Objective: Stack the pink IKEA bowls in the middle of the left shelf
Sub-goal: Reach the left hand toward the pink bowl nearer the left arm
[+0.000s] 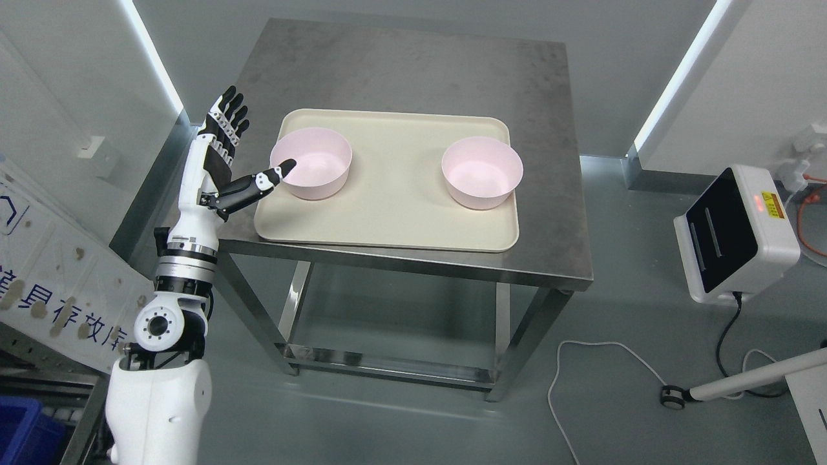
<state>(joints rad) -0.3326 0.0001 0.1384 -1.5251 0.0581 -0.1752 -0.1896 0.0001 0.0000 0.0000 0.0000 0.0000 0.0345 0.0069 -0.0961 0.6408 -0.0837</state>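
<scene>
Two pink bowls stand upright on a cream tray on a steel table. The left bowl is near the tray's left edge, the right bowl near its right side, well apart from each other. My left hand is raised just left of the left bowl, fingers spread upward and holding nothing. Its thumb tip reaches toward the bowl's near left rim, at or just short of touching. The right arm does not show.
The steel table has bare surface behind and right of the tray. A white device with a cable sits on the floor at right. A signboard and blue bin stand at lower left.
</scene>
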